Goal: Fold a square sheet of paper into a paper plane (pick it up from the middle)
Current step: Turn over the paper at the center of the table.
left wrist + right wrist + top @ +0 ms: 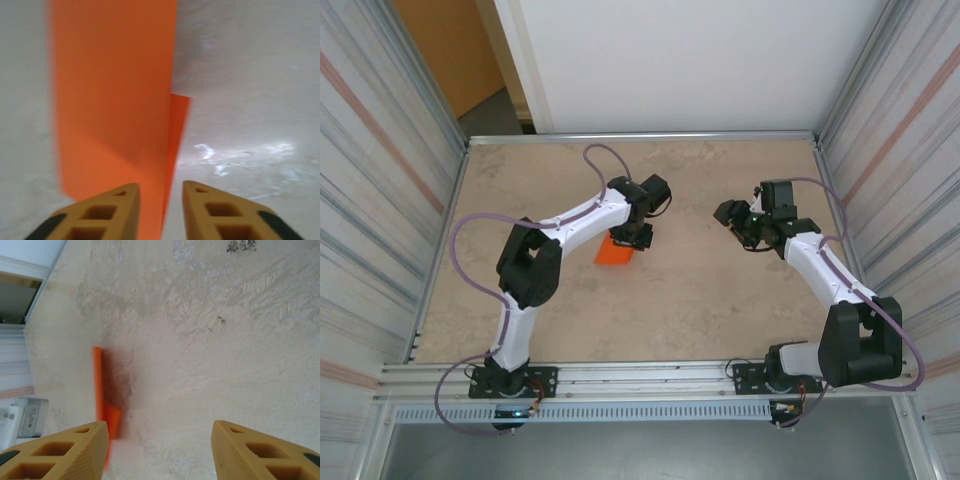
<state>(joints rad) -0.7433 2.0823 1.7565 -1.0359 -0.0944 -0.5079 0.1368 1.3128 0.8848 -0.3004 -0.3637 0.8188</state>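
Top external view: the left arm's wrist covers the far edge of the orange paper (613, 254), which lies folded on the beige mottled table (700, 300) between ribbed metal side walls (380, 150). Left gripper (160, 186) stands slightly parted over the paper's edge. Right gripper (160, 424), well apart, gapes wide and holds nothing.

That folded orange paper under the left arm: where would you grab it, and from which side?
Probably its long straight folded edge, about midway, coming down from above with a jaw on each side, as the left gripper sits now. The paper is thin and lies low on the table, so its flat face offers nothing to pinch; that edge can be straddled.
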